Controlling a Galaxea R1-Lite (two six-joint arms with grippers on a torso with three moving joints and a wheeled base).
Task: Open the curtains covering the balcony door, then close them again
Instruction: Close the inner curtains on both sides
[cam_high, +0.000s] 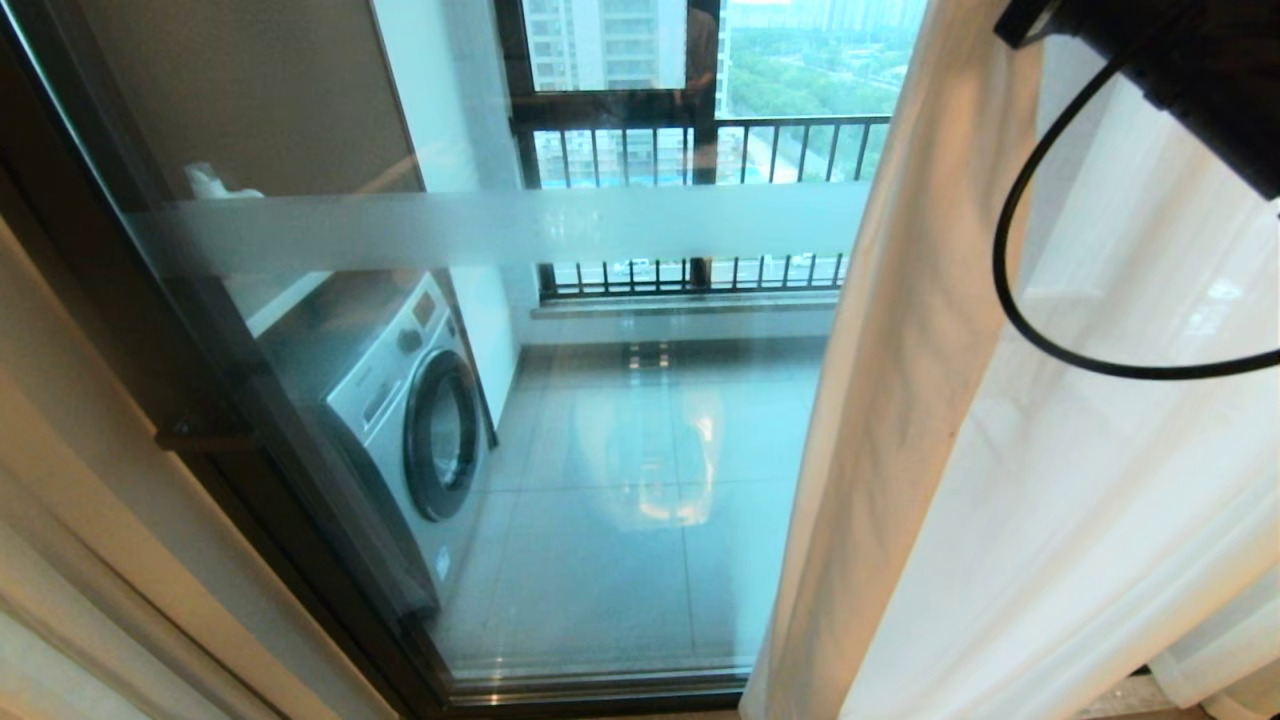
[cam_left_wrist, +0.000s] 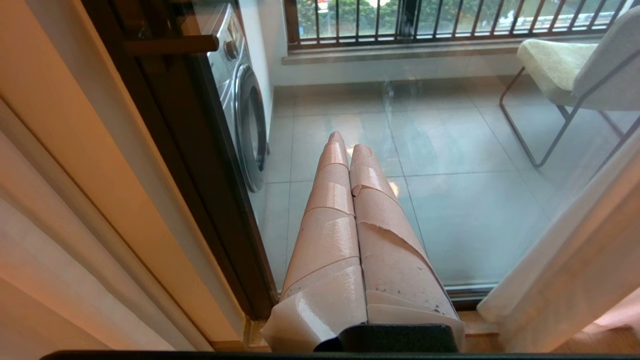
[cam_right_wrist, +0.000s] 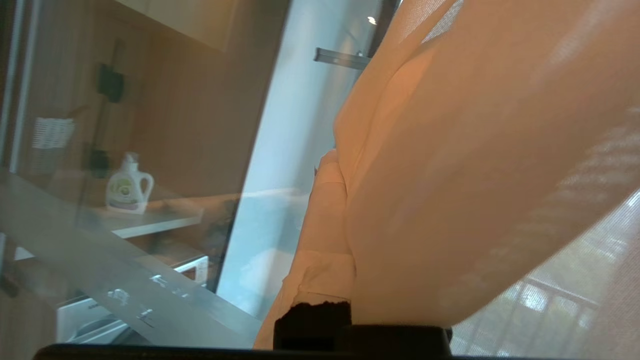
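Observation:
The balcony door (cam_high: 600, 450) is a glass panel with a frosted band (cam_high: 500, 225) in a dark frame (cam_high: 230, 400), and its left and middle parts stand uncovered. The sheer white curtain (cam_high: 1050, 450) hangs bunched over its right part. My right arm (cam_high: 1180, 60) reaches in from the upper right, its gripper outside the head view. In the right wrist view my right gripper (cam_right_wrist: 336, 157) is shut on the curtain (cam_right_wrist: 475, 175): one taped finger (cam_right_wrist: 325, 220) shows, and the fabric comes out along the seam and hides the other. My left gripper (cam_left_wrist: 347, 142) is shut, empty and parked low before the glass.
A thick beige drape (cam_high: 90, 500) hangs at the left. Behind the glass are a washing machine (cam_high: 410, 400), a detergent bottle (cam_right_wrist: 127, 185), a chair (cam_left_wrist: 575, 70) and a black-barred railing (cam_high: 700, 150). A black cable (cam_high: 1010, 300) loops from my right arm across the curtain.

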